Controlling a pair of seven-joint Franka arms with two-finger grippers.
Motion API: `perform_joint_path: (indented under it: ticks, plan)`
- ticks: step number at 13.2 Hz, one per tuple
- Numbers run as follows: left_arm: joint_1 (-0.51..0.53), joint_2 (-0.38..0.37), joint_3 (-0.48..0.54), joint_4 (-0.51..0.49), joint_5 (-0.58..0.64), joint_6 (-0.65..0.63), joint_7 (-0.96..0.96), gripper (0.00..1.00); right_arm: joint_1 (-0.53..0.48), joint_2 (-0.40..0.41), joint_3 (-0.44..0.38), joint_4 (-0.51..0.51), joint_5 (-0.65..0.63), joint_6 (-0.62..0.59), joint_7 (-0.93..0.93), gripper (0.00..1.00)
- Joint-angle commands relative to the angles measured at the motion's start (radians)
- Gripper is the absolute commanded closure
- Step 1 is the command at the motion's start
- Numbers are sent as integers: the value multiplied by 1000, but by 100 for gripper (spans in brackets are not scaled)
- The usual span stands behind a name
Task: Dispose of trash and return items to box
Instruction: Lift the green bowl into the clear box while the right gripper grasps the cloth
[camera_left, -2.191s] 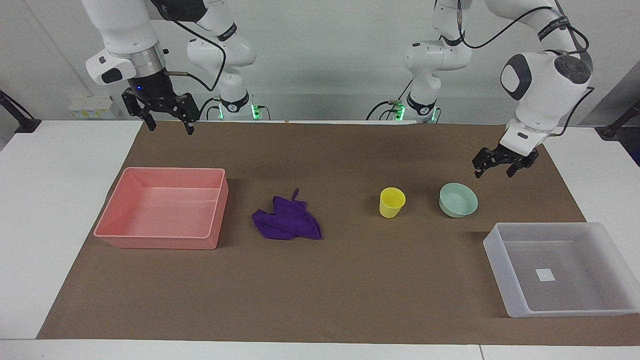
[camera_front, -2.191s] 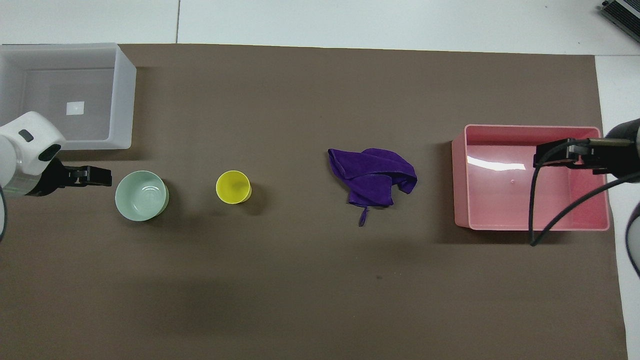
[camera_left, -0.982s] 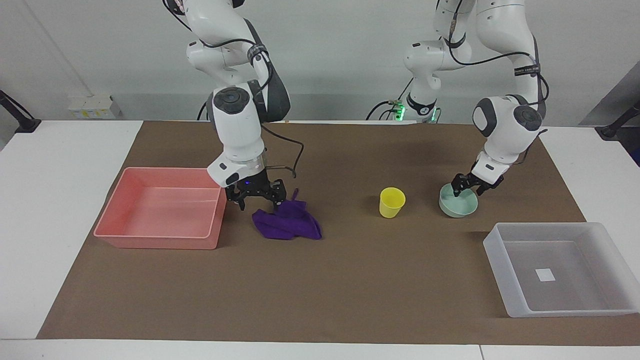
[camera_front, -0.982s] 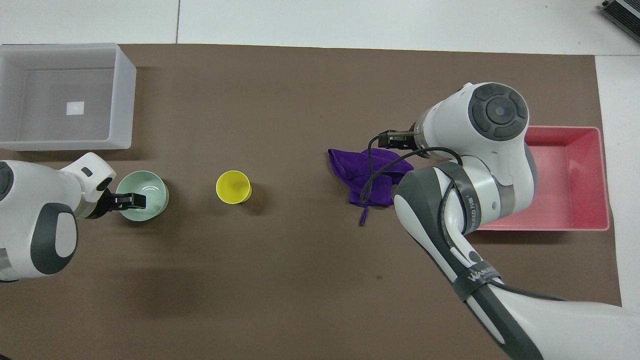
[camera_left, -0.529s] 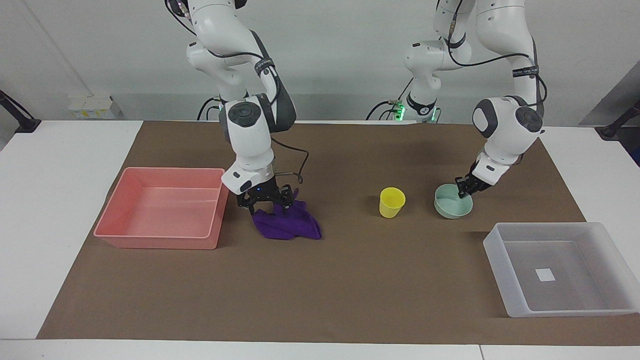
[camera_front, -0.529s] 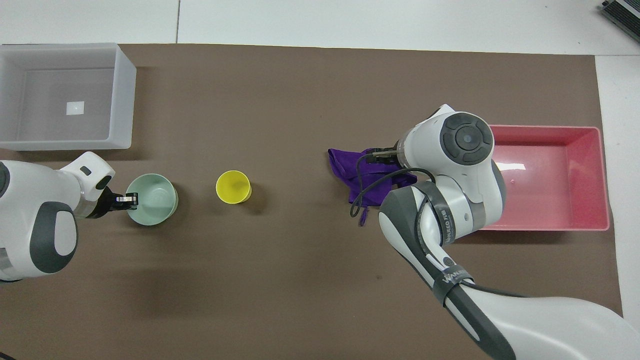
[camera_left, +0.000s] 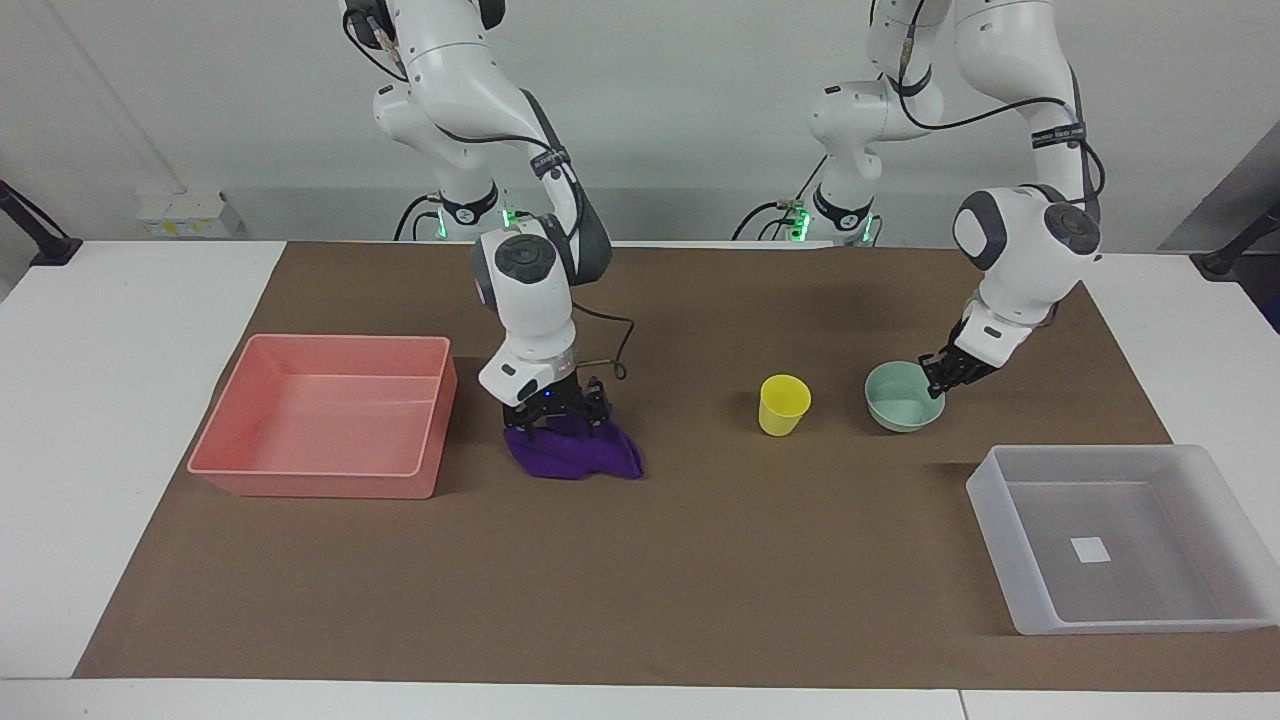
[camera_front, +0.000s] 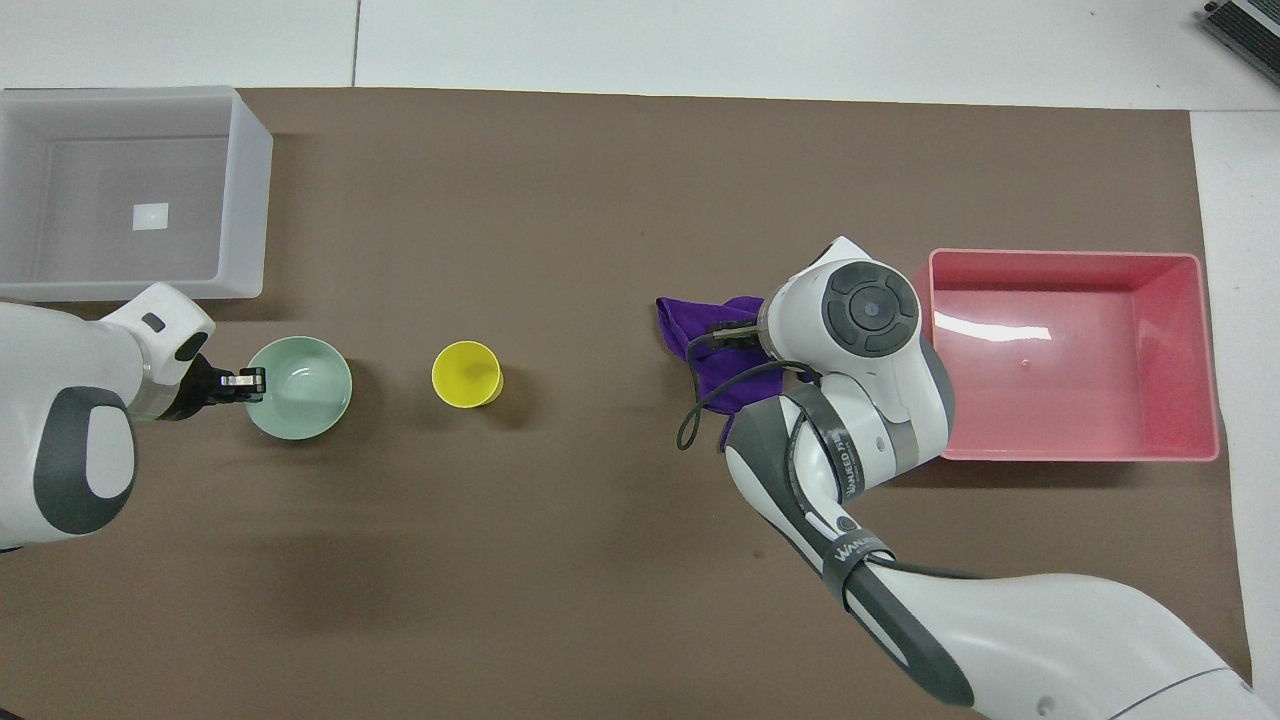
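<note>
1. Left gripper (camera_left: 948, 376) is down at the bowl (camera_left: 900, 403), jaws pinched shut on the bowl's rim, on the side toward the left arm's end of the table.
2. In the overhead view the same gripper (camera_front: 240, 381) sits right at the rim of the bowl (camera_front: 300, 388), arm coming in from that end.
3. Bowl is pale green and upright; can't tell if it's on the mat or lifted a hair.
4. Yellow cup (camera_left: 783, 404) stands upright just beside the bowl, toward the table's middle, not touching it. Nothing is on it.
5. Right gripper (camera_left: 556, 412) is down on the purple rag (camera_left: 575, 450), jaws spread wide open, tips over the cloth's middle. No grip on it.
6. From overhead the right arm's wrist covers the tray side of the rag (camera_front: 700, 335); only the part toward the cup shows.
7. Rag lies crumpled on the brown mat (camera_left: 700, 600), between the cup and the pink tray (camera_left: 250, 400), close to the tray but apart from it.
8. Clear box (camera_left: 1000, 520) w/ a white sticker sits at the left arm's end, farther from the robots than the bowl.
</note>
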Motion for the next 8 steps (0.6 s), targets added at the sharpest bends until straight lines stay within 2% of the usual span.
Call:
perform_joint_path:
  ticks: [1, 3, 4, 8]
  plan:
    - [16, 51, -6, 184, -9, -159, 8, 100, -10, -21, 5, -57, -33, 39, -15, 15]
    - [16, 89, -6, 296, -9, -222, 8, 100, -10, -23, 3, -53, -34, 27, -15, 80]
    - [16, 114, -6, 354, -10, -251, 7, 100, -8, -23, 3, -53, -34, 13, -1, 100]
    - [44, 203, -6, 557, -6, -308, 5, 100, -8, -31, 3, -25, -34, -44, 42, 100]
